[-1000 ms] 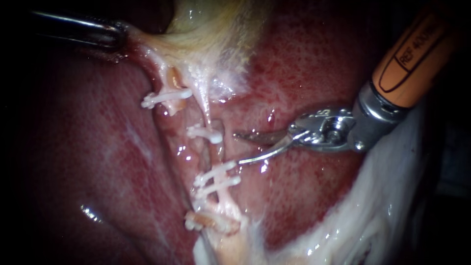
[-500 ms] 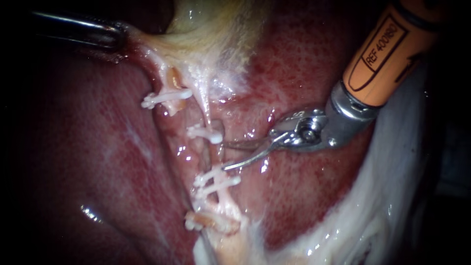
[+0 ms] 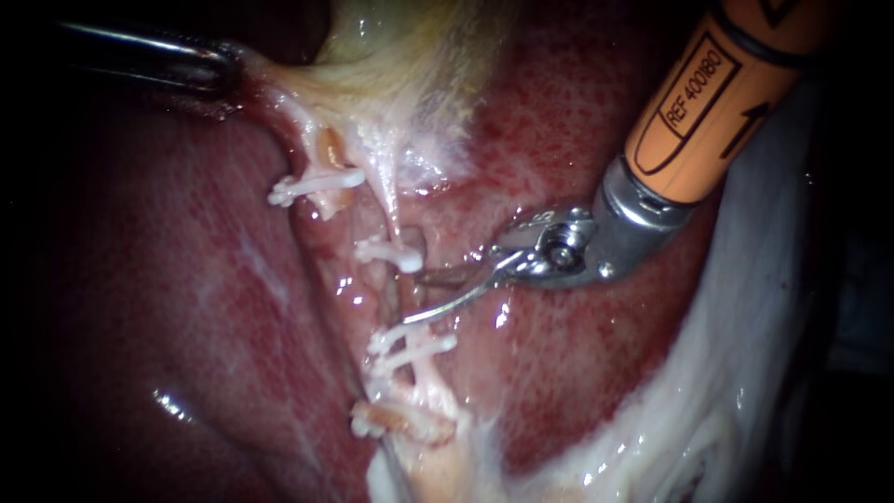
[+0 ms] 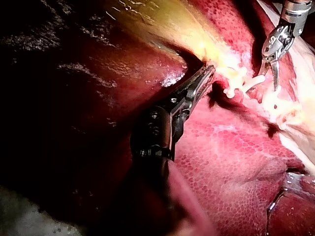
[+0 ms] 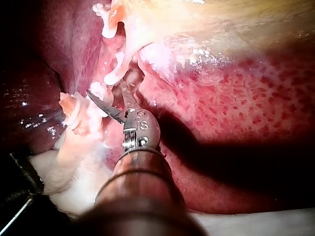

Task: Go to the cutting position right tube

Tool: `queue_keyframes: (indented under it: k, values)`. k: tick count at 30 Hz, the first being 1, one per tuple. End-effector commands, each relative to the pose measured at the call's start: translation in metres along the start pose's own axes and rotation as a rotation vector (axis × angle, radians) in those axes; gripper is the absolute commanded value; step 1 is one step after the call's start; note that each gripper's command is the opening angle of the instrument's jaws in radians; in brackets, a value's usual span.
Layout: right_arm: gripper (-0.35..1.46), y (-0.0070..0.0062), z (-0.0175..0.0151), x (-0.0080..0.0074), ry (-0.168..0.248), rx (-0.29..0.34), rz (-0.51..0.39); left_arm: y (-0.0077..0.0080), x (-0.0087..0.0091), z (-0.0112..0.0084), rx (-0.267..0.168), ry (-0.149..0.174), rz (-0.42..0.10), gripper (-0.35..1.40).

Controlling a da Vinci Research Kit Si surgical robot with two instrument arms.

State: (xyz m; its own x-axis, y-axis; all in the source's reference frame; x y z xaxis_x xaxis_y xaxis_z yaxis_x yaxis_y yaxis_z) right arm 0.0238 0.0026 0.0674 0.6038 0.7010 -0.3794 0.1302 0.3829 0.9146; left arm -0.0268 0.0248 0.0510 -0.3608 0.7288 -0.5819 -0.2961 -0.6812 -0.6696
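Bare right tube stretch, single clip bounding above, two clips below, open liver alongside

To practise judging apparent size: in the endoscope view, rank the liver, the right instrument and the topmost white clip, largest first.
liver
right instrument, enlarged by nearness to the camera
topmost white clip

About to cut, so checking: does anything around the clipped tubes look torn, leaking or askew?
Nothing stands out. The clips sit across their tubes, the liver shows only wet shine, no pooled fluid, and the right instrument reaches the right tube between clips.
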Motion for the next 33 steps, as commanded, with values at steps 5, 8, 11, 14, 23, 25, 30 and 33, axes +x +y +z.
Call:
queue_keyframes:
  k: [5,8,11,14,23,25,30,33]
  values:
    - [1.36,0.0000,0.0005,0.0003,0.039,0.067,-0.021,0.0000,0.0000,0.0000,0.000,0.000,0.000,-0.35]
    - [1.35,0.0001,0.0009,0.0006,0.060,0.098,-0.029,0.0000,0.0000,0.0000,0.000,0.000,0.000,-0.35]
    - [1.33,0.0001,0.0014,0.0008,0.071,0.116,-0.034,0.0000,0.0000,0.0000,0.000,0.000,0.000,-0.35]
    - [1.30,-0.0002,0.0018,0.0008,0.069,0.136,-0.043,0.0000,0.0000,0.0000,0.000,0.000,0.000,-0.35]
    - [1.28,-0.0003,0.0035,0.0015,0.101,0.180,-0.084,-0.0001,0.0000,0.0001,0.000,0.000,0.000,-0.35]
    - [1.26,-0.0002,0.0038,0.0018,0.118,0.192,-0.091,-0.0001,0.0000,0.0001,0.000,0.000,0.000,-0.35]
    - [1.25,0.0002,0.0045,0.0022,0.146,0.208,-0.103,-0.0001,0.0000,0.0002,0.001,0.000,0.000,-0.35]
    - [1.21,0.0002,0.0047,0.0025,0.153,0.210,-0.115,-0.0001,0.0001,0.0002,0.001,0.000,0.000,-0.35]
